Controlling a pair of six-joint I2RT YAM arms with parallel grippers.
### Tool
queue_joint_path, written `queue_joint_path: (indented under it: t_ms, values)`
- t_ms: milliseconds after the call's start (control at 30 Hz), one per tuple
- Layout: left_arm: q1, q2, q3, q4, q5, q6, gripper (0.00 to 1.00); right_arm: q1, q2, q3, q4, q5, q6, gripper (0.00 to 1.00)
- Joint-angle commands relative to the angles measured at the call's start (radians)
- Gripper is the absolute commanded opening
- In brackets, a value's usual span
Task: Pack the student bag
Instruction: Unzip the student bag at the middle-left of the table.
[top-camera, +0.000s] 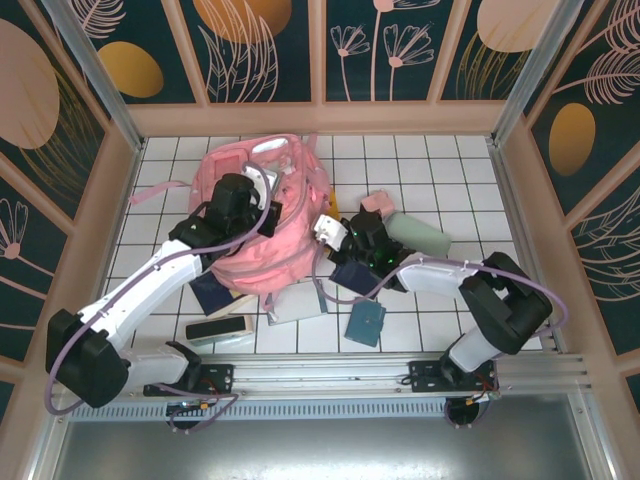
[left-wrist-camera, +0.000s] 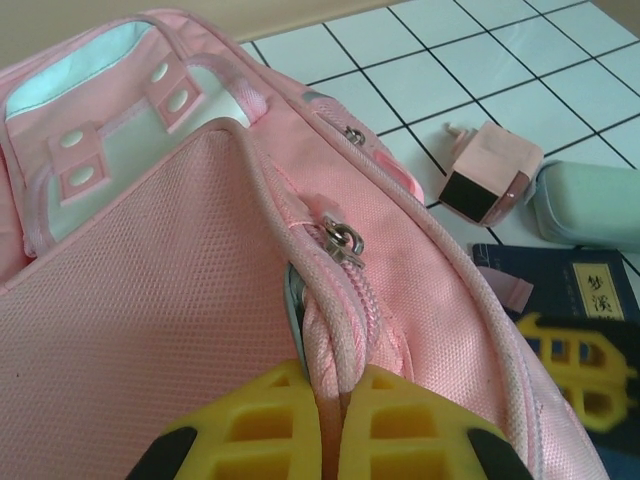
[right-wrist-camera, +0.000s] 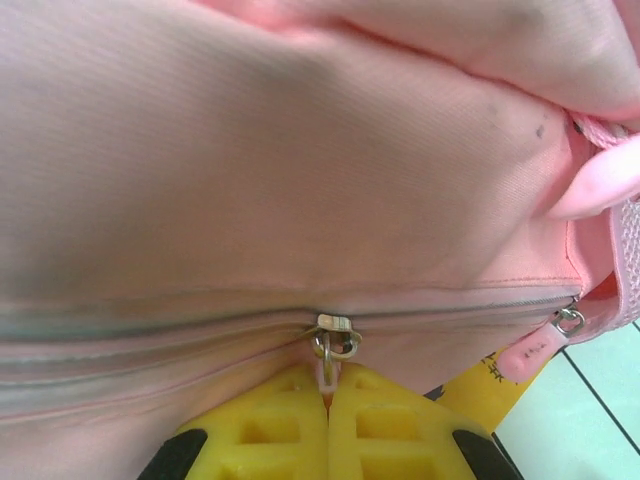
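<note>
The student bag (top-camera: 270, 170) is a big pink backpack lying at the back left of the tiled table. My left gripper (top-camera: 268, 205) reaches onto it from the left. In the left wrist view that gripper (left-wrist-camera: 338, 385) is shut on the bag's (left-wrist-camera: 150, 330) corded edge beside a zip, just below a metal zip pull (left-wrist-camera: 345, 243). My right gripper (top-camera: 325, 232) meets the bag's right side. In the right wrist view it (right-wrist-camera: 328, 385) is shut on the tab of a metal zip pull (right-wrist-camera: 332, 342) on the bag's (right-wrist-camera: 300, 150) closed zip.
Right of the bag lie a pink box (top-camera: 375, 202) and a pale green case (top-camera: 420, 235). In front of it are a dark blue book (top-camera: 355, 275), a teal notebook (top-camera: 366, 322), a grey-white box (top-camera: 297, 303) and a black-and-white case (top-camera: 218, 330). Walls enclose the table.
</note>
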Motion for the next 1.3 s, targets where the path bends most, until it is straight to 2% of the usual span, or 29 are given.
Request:
queue_joint_path:
  t_ms: [0, 233, 433, 600, 767, 933, 1067, 1267]
  values:
    - [0.019, 0.028, 0.099, 0.030, -0.096, -0.104, 0.00, 0.048, -0.069, 0.003, -0.079, 0.045, 0.036, 0.00]
    - [0.056, 0.093, 0.192, -0.033, -0.043, -0.214, 0.00, 0.077, -0.125, 0.138, -0.310, 0.079, 0.279, 0.00]
    - [0.076, 0.168, 0.320, -0.133, -0.082, -0.375, 0.00, 0.136, -0.152, 0.195, -0.398, 0.154, 0.345, 0.00]
    - [0.077, 0.197, 0.377, -0.163, -0.072, -0.534, 0.00, 0.168, -0.110, 0.303, -0.492, 0.259, 0.433, 0.00]
    - [0.076, 0.209, 0.385, -0.129, -0.012, -0.621, 0.00, 0.196, -0.018, 0.413, -0.544, 0.264, 0.468, 0.00]
    - [0.087, 0.206, 0.374, -0.064, 0.037, -0.639, 0.00, 0.254, 0.034, 0.515, -0.565, 0.298, 0.486, 0.00]
    - [0.110, 0.230, 0.408, -0.087, 0.042, -0.619, 0.00, 0.300, 0.037, 0.555, -0.606, 0.293, 0.464, 0.00]
    - [0.118, 0.239, 0.426, -0.124, -0.002, -0.516, 0.00, 0.314, -0.013, 0.554, -0.674, 0.150, 0.447, 0.00]
